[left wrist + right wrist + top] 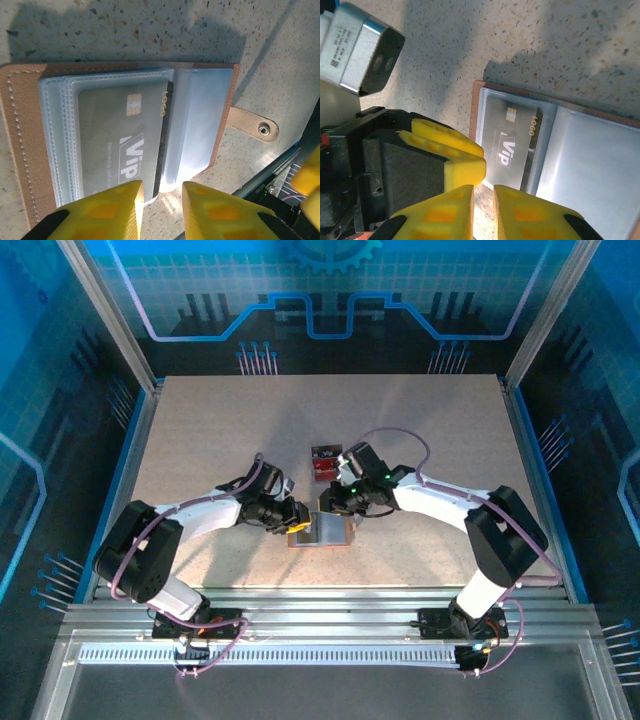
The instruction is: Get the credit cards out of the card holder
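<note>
Yellow-fingered, my left gripper (162,192) sits at the bottom of the left wrist view, jaws apart and empty, just below the open card holder (20,150) and its grey card (115,140). Thin, stiff, probably slick in its sleeve, it wants pinching by the near edge. Right wrist view: my right gripper (483,192), bottom centre, narrowly parted, empty, beside the card holder's left rim. Top view: card holder (320,532) lies centre.

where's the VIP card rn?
Left wrist view: VIP card sits inside the card holder's clear sleeve, on the half nearest the left gripper.
</note>
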Available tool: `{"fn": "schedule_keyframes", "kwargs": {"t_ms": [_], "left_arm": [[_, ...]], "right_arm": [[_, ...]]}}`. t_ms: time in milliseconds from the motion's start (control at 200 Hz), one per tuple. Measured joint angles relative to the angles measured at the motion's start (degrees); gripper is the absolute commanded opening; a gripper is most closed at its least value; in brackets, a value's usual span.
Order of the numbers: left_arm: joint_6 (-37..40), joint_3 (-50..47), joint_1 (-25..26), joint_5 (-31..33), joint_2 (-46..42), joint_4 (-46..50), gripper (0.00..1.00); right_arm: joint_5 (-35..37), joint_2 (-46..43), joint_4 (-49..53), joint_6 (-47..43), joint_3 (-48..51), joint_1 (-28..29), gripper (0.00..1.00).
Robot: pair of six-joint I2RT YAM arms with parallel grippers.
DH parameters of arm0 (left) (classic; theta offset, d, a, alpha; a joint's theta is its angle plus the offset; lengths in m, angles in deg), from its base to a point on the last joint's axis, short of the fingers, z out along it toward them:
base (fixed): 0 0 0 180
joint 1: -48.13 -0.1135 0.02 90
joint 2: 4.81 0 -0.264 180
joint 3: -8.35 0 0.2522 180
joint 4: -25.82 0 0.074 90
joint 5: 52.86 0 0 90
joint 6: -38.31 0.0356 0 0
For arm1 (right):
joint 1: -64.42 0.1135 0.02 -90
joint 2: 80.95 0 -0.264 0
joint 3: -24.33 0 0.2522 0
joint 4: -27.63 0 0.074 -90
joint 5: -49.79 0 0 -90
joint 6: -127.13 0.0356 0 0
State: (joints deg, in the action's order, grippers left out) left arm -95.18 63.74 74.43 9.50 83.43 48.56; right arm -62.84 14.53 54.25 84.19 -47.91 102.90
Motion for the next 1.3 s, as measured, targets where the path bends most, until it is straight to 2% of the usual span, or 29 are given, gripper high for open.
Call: {"fn": "schedule_keyframes", "kwargs": {"t_ms": [190,310,710,1301], "left_arm": [[0.17,0.00,0.00,-0.02,2.27,-0.52,0.16],[0.52,0.00,0.00,-0.09,3.45,-0.66,0.14],[1.66,0.00,0.00,0.00,3.43,-0.11,0.16],[2.10,-0.48,0.00,1.51,2.23,1.18,0.15]], "right_arm": [[-0.79,3.34,-2.86,1.44,0.70,0.15,0.17],[-1.49,4.98,-4.72,2.12,2.08,0.15,0.16],[-4.00,8.74,-9.81,4.20,3.30,1.07,0.18],[-4.85,9.92,-10.95,4.39,3.30,1.33,0.20]]}}
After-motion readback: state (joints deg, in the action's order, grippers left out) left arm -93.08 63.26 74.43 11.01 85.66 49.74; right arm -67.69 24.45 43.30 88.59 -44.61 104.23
